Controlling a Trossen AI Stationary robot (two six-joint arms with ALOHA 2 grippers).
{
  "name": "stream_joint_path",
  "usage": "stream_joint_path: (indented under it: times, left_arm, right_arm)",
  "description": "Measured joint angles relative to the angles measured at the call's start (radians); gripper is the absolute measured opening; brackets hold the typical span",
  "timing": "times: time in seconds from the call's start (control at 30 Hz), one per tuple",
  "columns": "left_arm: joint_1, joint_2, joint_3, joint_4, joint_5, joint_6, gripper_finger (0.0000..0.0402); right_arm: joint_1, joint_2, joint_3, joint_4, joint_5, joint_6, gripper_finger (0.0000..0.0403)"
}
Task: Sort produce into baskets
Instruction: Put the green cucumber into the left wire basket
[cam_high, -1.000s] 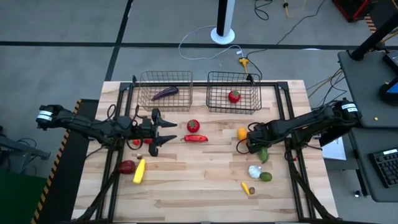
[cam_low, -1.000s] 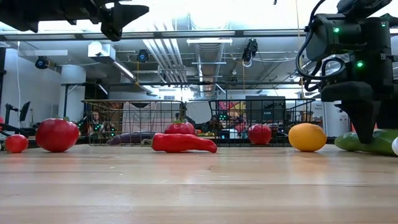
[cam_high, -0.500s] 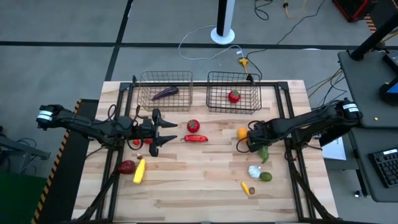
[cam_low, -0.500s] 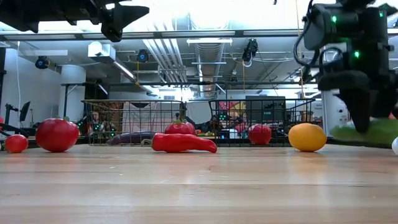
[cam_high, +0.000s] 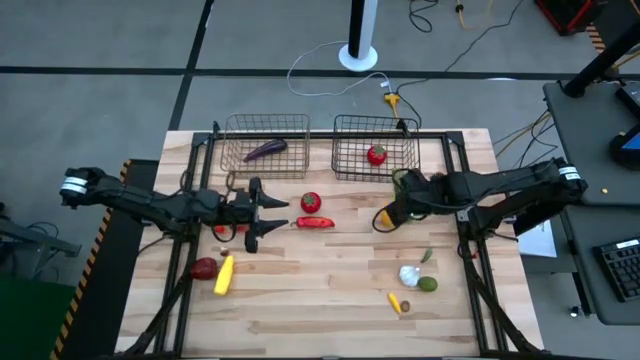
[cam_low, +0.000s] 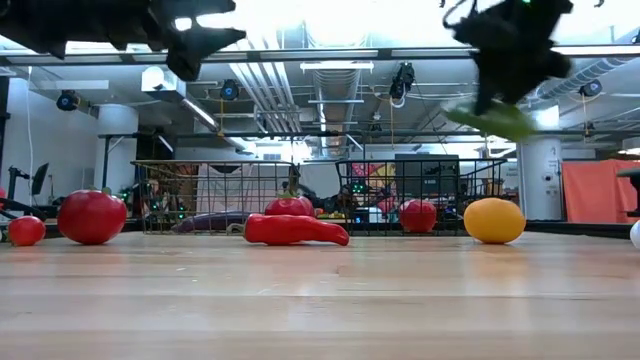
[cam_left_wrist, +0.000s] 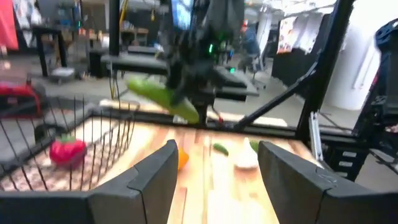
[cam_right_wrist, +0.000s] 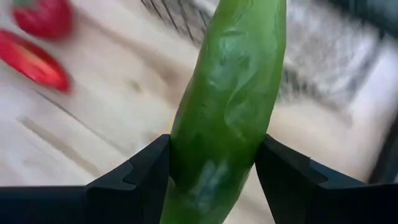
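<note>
My right gripper (cam_high: 400, 197) is shut on the green cucumber (cam_right_wrist: 230, 106) and holds it high above the table, near the front of the darker wire basket (cam_high: 344, 168). The cucumber also shows in the low view (cam_low: 495, 118) and in the left wrist view (cam_left_wrist: 163, 99). A red piece (cam_high: 376, 154) lies in that basket. The purple eggplant (cam_high: 265, 150) lies in the copper wire basket (cam_high: 232, 168). My left gripper (cam_high: 270, 215) is open and empty above the table's left half. My right gripper pinches the cucumber's middle (cam_right_wrist: 211, 155) between its two fingers, which lie across it. The fingers come from above. The cucumber is lifted clear of the table and hangs tilted below the gripper (cam_low: 505, 60).
On the table lie a tomato (cam_high: 310, 201), a red pepper (cam_high: 315, 222), an orange (cam_high: 386, 215), white garlic (cam_high: 409, 274), two green pieces (cam_high: 428, 284), a small yellow piece (cam_high: 396, 301), yellow corn (cam_high: 223, 273), a red piece (cam_high: 204, 267) and a small tomato (cam_high: 219, 230).
My right gripper has risen from the table with the cucumber and gone toward the far edge and a little left, toward the darker basket. The cucumber, which lay on the table by the orange, is now lifted clear and tilted.
</note>
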Motion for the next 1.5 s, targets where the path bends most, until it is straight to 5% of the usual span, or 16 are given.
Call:
stream_joint_path:
  times: [0.37, 0.73, 1.27, 1.5]
  left_arm:
    - [0.03, 0.227, 0.0, 0.13, 0.002, -0.093, 0.0189]
    - [0.059, 0.41, 0.0, 0.435, 0.107, -0.073, 0.0187]
    - [0.077, 0.432, 0.0, 0.597, 0.109, -0.05, 0.019]
    - [0.117, 0.435, 0.023, 0.589, 0.108, -0.052, 0.0238]
  right_arm:
    - [0.004, 0.008, -0.193, 0.722, 0.079, -0.471, 0.0206]
    - [0.022, 0.067, -0.449, 1.437, -0.025, -0.722, 0.0205]
    - [0.055, 0.244, -0.439, 1.717, -0.033, -0.924, 0.0205]
    - [0.055, 0.285, -0.439, 1.765, -0.033, -0.939, 0.0205]
